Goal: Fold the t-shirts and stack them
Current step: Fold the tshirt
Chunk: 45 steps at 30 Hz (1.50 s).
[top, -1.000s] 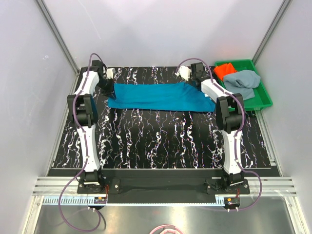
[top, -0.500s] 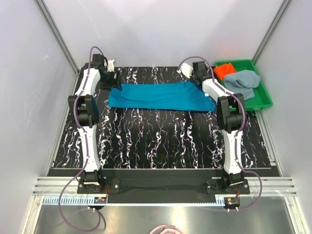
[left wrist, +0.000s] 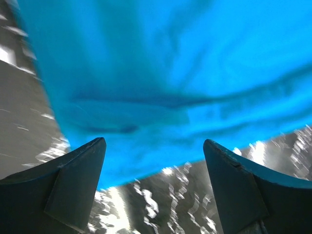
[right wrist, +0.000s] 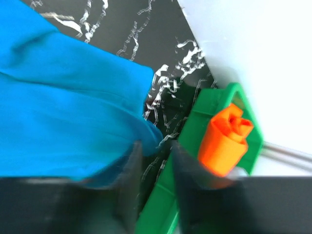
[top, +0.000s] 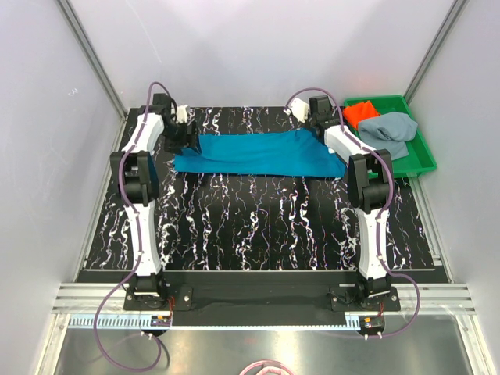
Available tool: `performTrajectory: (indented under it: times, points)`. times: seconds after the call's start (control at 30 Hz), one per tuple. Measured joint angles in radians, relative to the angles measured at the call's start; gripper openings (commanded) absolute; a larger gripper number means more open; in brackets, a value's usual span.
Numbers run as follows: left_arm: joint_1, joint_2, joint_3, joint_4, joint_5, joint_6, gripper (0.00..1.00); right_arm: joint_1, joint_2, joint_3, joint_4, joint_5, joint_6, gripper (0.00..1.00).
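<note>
A teal-blue t-shirt [top: 258, 154] lies spread in a wide band across the back of the black marbled table [top: 258, 223]. At its left end my left gripper [top: 186, 135] hovers open; in the left wrist view its fingers [left wrist: 83, 170] stand wide apart over the shirt's near edge [left wrist: 161, 87], nothing between them. My right gripper [top: 318, 125] is at the shirt's far right corner; the right wrist view shows it [right wrist: 155, 146] blurred, jaws parted, only table and the tray's green rim between them and the teal corner [right wrist: 73, 107] just beyond. An orange-red t-shirt [top: 359, 114] and a grey-blue one [top: 388, 131] lie bunched in the tray.
The green plastic tray [top: 426, 154] stands at the back right, just right of my right arm; its rim [right wrist: 195, 126] and the rolled orange-red cloth [right wrist: 224, 141] lie close beside the right fingers. White walls enclose the table on three sides.
Both grippers have opened and let go of the teal-blue shirt's far corners. The left gripper has shifted right, over the shirt's left end. The shirt lies flat.
</note>
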Motion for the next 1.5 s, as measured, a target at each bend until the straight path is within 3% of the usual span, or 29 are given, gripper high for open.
performTrajectory:
  times: [0.03,0.1,0.13,0.23,0.4,0.6,0.77,0.9,1.5]
  points:
    - [0.000,-0.011,-0.020,-0.005,0.023,-0.003,0.88,0.000,0.000,0.000,0.003,0.010,0.000,0.75]
    - [-0.004,-0.031,-0.048,-0.017,0.075,-0.008,0.88,0.000,0.000,0.000,0.010,0.032,0.002,0.96]
    - [-0.007,-0.037,-0.053,-0.020,0.091,-0.008,0.88,0.000,0.000,0.000,0.013,0.038,0.009,1.00]
    - [-0.035,-0.041,-0.057,-0.023,0.140,-0.010,0.88,0.000,-0.001,0.003,0.002,0.044,0.046,1.00]
    - [-0.094,-0.039,-0.057,-0.024,0.178,-0.011,0.88,0.000,-0.001,0.111,-0.173,-0.035,0.208,1.00]
    - [-0.122,0.007,-0.035,-0.015,0.187,-0.013,0.88,-0.004,-0.009,0.250,-0.388,-0.348,0.463,1.00]
    - [-0.116,0.056,-0.016,-0.010,0.168,-0.038,0.88,-0.006,-0.012,0.180,-0.461,-0.639,0.734,1.00]
    - [-0.116,0.080,0.035,0.004,0.124,-0.050,0.88,-0.006,0.002,0.102,-0.500,-0.782,0.891,1.00]
    - [-0.145,0.163,0.185,0.073,0.008,-0.054,0.88,-0.043,0.068,0.096,-0.500,-0.786,0.955,1.00]
